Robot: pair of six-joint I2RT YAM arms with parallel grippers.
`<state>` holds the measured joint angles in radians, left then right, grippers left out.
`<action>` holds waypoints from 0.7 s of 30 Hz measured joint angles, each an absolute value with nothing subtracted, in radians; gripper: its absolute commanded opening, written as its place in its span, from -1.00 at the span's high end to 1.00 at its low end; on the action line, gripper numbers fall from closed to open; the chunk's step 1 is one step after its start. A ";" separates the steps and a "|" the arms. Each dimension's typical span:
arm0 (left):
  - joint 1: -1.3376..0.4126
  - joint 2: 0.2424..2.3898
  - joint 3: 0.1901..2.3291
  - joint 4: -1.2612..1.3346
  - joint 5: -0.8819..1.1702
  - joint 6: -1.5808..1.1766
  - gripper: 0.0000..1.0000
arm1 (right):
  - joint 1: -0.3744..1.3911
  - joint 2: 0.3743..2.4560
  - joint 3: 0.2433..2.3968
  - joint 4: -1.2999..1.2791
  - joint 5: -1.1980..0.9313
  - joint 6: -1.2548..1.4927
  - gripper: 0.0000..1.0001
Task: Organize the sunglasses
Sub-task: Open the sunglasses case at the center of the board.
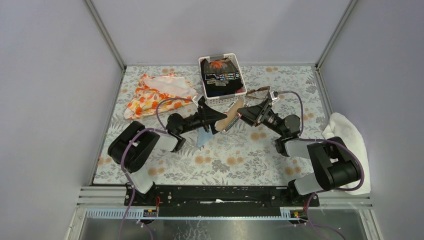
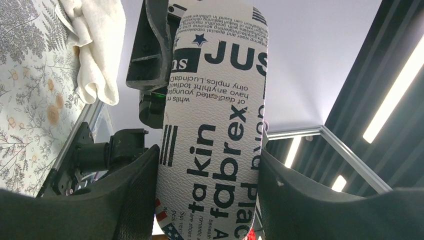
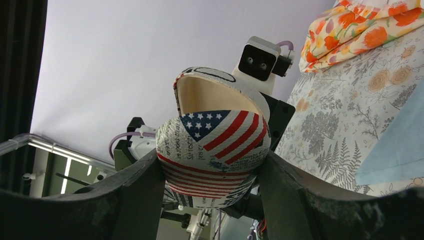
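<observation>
Just behind the right gripper [image 3: 212, 167], the sunglasses [image 1: 257, 93] lie on the table [image 1: 240, 155] beside the white basket [image 1: 222, 100]. Right gripper and left gripper [image 2: 207, 170] each pinch the printed case [image 1: 230, 119], held between them.

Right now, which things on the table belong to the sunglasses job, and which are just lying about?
In the job:
- sunglasses
- printed case, gripped by left gripper and right gripper
- blue cloth, probably

Lying about:
- white basket
- floral cloth
- white towel
</observation>
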<state>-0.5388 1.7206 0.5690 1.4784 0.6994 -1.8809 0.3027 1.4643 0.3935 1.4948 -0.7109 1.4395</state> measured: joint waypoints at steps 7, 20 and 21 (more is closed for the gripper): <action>-0.525 1.721 0.565 1.480 0.719 -1.888 1.00 | 0.295 1.464 0.393 1.506 -0.760 1.400 0.98; -0.503 1.721 0.564 1.481 0.771 -1.892 1.00 | 0.277 1.464 0.395 1.528 -0.888 1.343 0.96; -0.497 1.721 0.565 1.481 0.768 -1.898 1.00 | 0.277 1.464 0.395 1.533 -0.909 1.332 0.96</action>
